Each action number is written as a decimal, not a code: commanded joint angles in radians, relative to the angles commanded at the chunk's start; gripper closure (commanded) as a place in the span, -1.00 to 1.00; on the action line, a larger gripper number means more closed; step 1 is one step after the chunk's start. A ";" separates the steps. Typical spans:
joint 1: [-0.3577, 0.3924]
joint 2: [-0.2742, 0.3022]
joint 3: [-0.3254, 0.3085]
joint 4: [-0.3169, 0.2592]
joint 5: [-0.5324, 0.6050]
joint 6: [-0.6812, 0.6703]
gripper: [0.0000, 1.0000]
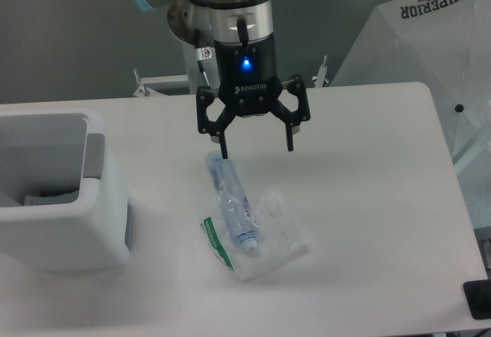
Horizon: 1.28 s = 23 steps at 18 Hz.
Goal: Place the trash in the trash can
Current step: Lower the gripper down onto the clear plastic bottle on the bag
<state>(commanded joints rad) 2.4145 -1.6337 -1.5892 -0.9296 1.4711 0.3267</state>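
Note:
A crushed clear plastic bottle [233, 203] with a white cap and a purple-blue label lies on the white table, cap toward the front. It rests on a crinkled translucent wrapper [276, 237] with a green edge strip. My gripper [258, 151] hangs open high above the bottle's far end, fingers spread wide, holding nothing. The white trash can [57, 191] stands at the left edge of the table, well apart from the trash.
A white umbrella-like reflector [430, 37] leans at the back right beyond the table's edge. A dark object [479, 299] pokes in at the lower right corner. Something pale lies inside the trash can.

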 joint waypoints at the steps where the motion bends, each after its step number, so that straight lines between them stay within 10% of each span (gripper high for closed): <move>1: 0.000 -0.002 0.000 0.000 0.002 0.000 -1.00; 8: -0.003 -0.078 -0.037 0.020 0.003 -0.008 -1.00; 11: -0.005 -0.142 -0.064 0.116 0.002 -0.012 -1.00; 23: -0.009 -0.394 -0.018 0.120 0.009 -0.117 -1.00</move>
<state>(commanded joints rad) 2.4053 -2.0278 -1.6076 -0.8099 1.4803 0.2102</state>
